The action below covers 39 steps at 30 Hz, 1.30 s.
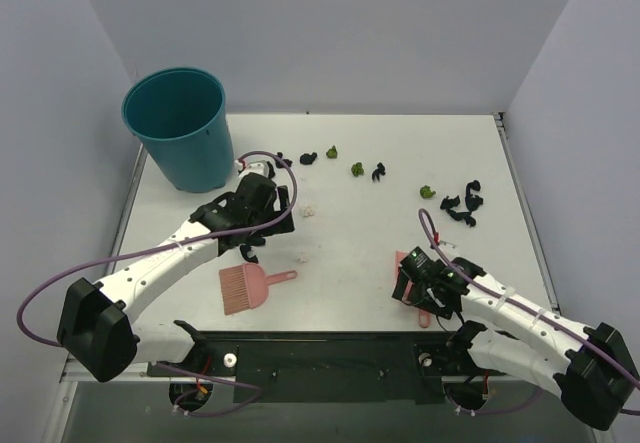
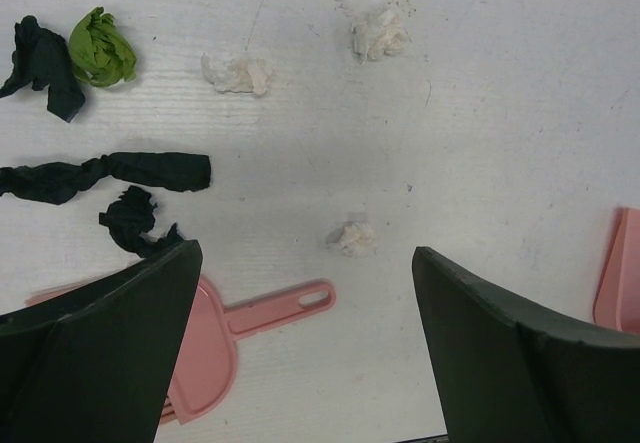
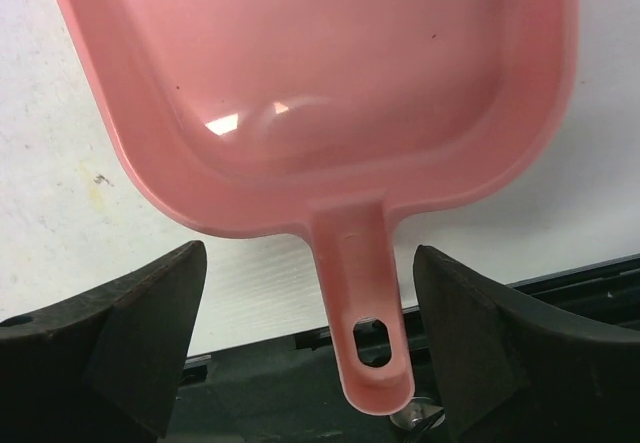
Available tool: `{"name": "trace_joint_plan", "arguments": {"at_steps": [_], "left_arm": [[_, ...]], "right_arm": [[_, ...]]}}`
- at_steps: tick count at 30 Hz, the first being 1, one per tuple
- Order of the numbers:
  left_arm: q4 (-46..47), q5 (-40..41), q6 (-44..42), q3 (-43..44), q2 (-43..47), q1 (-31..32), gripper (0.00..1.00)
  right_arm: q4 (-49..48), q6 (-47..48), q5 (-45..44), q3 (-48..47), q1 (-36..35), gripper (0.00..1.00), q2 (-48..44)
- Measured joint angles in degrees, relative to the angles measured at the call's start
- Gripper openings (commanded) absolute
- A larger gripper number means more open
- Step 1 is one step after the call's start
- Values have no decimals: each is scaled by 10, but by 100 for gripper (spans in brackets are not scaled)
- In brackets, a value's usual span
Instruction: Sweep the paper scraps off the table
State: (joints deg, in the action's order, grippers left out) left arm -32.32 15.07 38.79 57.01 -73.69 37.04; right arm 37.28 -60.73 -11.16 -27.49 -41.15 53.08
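**Left gripper** (image 2: 307,253): claw spread wide above a whitish wad (image 2: 352,238), with the pink brush (image 1: 245,288) just nearer. **Right gripper** (image 3: 310,251): claw spread either side of the pink dustpan (image 3: 320,93) handle, with gaps on both sides. The paper scraps (image 1: 357,169) lay mostly along the far half of the table (image 1: 350,243), right of the teal bucket (image 1: 180,128).

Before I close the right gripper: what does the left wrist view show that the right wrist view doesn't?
Left wrist only: the paper scraps, black, green and whitish, and the pink brush. Right wrist only: the dustpan seen close up, its handle untouched inside the open right gripper. Both: the white table; the pink sliver at the left wrist view's right edge is probably the dustpan.
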Motion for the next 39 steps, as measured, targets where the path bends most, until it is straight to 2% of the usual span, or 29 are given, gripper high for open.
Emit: {"name": "trace_joint_plan", "arguments": {"at_steps": [1,2,5,6,8,11,19,25,32,34,36,39], "left_arm": [[0,-2,0,0,0,-2,98],[0,-2,0,0,1,-3,98],[0,-4,0,-1,5,-7,98],[0,-5,0,-2,7,-8,98],[0,-6,0,-5,12,-11,98],[0,-6,0,-12,18,-18,98],[0,-5,6,-31,27,-36,98],[-1,-2,21,-40,33,-42,98],[0,-1,34,-55,33,-41,98],[0,-1,38,-59,33,-41,98],[0,-1,41,-61,33,-40,98],[0,-1,44,-61,33,-37,98]], "right_arm": [[-3,-4,0,2,-7,72,6],[-7,-8,-1,4,-13,63,10],[-10,-11,-7,5,-26,49,15],[-12,-10,-10,5,-30,40,16],[-13,-7,-19,3,-35,29,25],[-12,10,-28,-10,-41,15,51],[-22,97,-38,-100,-49,15,126],[-52,159,-39,-180,-59,15,224],[-73,136,-38,-284,-88,15,350],[-80,111,-38,-319,-96,20,386],[-87,87,-41,-346,-101,37,414],[-101,48,-48,-377,-113,51,444]]}}
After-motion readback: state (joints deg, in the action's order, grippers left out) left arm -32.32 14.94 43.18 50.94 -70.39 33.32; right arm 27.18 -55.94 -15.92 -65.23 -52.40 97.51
